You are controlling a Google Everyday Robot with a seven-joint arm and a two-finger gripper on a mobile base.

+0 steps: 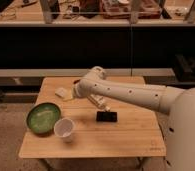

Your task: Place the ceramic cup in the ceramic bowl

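Observation:
A green ceramic bowl sits near the front left corner of the wooden table. A white ceramic cup stands upright just to the right of the bowl, touching or almost touching its rim. My white arm reaches in from the right and bends down over the middle of the table. My gripper hangs well above the table, left of centre towards the back, behind the cup and apart from it. It holds nothing that I can make out.
A pale flat object lies at the back left of the table, with a small reddish thing behind it. A dark counter wall and shelf run behind the table. My robot body fills the right edge.

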